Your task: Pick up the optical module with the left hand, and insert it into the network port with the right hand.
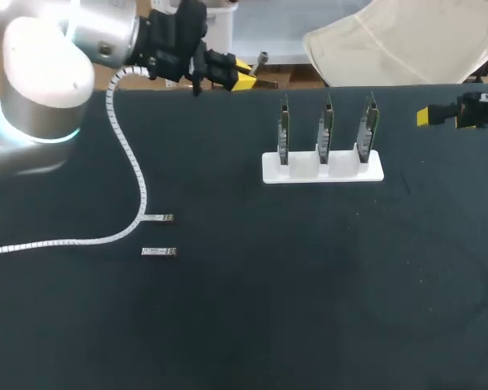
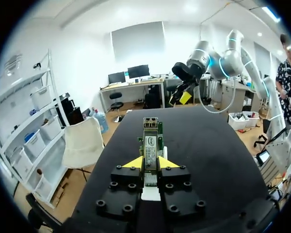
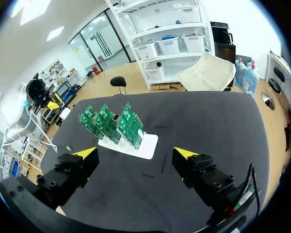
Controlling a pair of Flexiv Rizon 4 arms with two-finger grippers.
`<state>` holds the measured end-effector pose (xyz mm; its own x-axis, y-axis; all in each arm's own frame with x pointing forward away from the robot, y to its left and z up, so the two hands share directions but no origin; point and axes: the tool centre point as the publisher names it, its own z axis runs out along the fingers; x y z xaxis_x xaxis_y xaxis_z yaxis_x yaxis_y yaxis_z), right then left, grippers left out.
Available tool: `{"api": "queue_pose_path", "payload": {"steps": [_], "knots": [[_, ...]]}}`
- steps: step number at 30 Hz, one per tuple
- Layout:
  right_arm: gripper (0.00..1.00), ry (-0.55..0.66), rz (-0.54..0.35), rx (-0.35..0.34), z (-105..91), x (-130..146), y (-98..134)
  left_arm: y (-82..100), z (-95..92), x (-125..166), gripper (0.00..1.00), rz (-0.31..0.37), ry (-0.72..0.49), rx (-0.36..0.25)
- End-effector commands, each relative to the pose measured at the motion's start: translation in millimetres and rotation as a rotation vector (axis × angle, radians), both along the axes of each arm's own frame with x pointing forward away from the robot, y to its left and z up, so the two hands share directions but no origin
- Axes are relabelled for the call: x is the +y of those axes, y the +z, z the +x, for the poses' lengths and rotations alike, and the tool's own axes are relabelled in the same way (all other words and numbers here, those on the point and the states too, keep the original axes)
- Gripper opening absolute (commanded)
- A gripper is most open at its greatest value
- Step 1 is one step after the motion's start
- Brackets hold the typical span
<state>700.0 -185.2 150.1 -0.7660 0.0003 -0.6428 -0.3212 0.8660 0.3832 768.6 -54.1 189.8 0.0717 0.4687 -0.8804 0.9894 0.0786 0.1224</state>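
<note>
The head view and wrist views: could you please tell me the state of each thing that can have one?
Left gripper: fingers closed, holding an optical module.
Right gripper: fingers wide open, empty.
Far optical module: lying flat on the table, ungrasped.
Near optical module: lying flat on the table, ungrasped.
Circuit boards: all three upright in the white holder, side by side.

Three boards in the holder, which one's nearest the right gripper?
The board at the holder's right end in the head view; the other two stand farther from the right gripper.
</note>
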Motion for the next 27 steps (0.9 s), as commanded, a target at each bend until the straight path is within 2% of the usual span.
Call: {"api": "queue_pose_path", "payload": {"steps": [1,11,15,27], "knots": [[1.0,0.0,0.0,0.0,0.0,0,0,-8.9,10.5,-6,0.0,-0.074,-0.016,0.015],[1.0,0.0,0.0,0.0,0.0,0,0,-16.0,20.1,-12,0.0,-0.147,0.011,0.031],[1.0,0.0,0.0,0.0,0.0,0,0,-26.1,21.9,-15,0.0,-0.182,-0.003,0.082],[1.0,0.0,0.0,0.0,0.0,0,0,-22.2,16.7,-33,0.0,-0.228,-0.086,0.077]]}}
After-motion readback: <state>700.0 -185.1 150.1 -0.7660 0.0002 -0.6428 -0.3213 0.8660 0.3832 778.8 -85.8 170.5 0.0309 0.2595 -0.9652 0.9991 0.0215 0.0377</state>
